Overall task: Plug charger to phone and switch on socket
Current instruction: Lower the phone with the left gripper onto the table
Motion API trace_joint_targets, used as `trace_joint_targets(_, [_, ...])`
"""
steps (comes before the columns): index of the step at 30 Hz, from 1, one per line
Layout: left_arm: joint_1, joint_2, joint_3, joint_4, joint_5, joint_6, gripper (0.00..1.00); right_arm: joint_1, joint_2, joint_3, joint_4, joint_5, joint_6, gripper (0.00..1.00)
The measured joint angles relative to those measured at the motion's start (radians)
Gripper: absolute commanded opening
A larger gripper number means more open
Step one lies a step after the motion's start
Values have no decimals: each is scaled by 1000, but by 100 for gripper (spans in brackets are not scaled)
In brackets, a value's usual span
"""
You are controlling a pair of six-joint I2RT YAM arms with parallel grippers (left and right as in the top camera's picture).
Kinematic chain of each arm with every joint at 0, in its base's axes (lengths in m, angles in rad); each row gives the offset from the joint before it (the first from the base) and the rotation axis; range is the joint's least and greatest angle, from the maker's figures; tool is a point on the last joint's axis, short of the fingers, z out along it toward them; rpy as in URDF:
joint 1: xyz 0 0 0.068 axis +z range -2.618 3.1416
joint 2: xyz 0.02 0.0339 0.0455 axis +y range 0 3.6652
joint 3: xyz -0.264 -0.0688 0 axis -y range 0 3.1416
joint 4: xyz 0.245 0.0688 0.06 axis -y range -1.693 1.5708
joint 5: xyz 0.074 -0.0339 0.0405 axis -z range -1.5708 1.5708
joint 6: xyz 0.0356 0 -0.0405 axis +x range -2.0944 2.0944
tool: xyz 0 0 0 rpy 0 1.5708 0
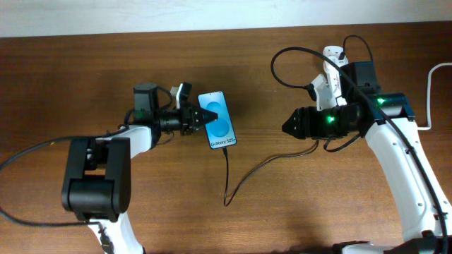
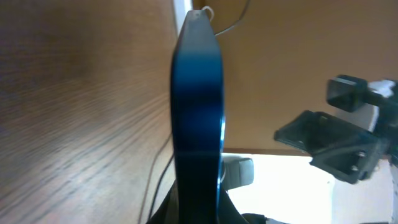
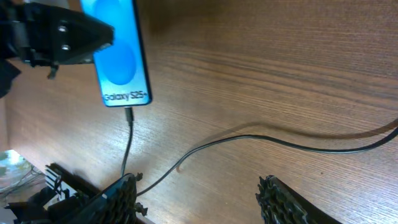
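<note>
The phone has a blue screen with "Galaxy S25" text. My left gripper is shut on its left long edge. In the left wrist view the phone shows edge-on between the fingers. The thin black charger cable runs up to the phone's bottom edge, and its plug tip looks inserted there. My right gripper is open and empty, over the table to the right of the phone; its fingers frame bare wood. The white socket lies at the back right, partly hidden by my right arm.
The charger cable loops across the wood between phone and right arm, then arcs back over the socket. A thick white lead runs along the far right edge. My right arm shows in the left wrist view.
</note>
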Motion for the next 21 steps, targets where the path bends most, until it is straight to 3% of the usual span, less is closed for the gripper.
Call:
trace_joint_targets(6, [0,37,3,-51,-76,10,3,0,0,0,-3,0,1,61])
trace_joint_targets(16, [0,39,10,-353,-287,165,5,0,0,0,-3,0,0,61])
trace_joint_targets(21, [0,39,13,-361,-298,186,9,0,0,0,-3,0,1,62])
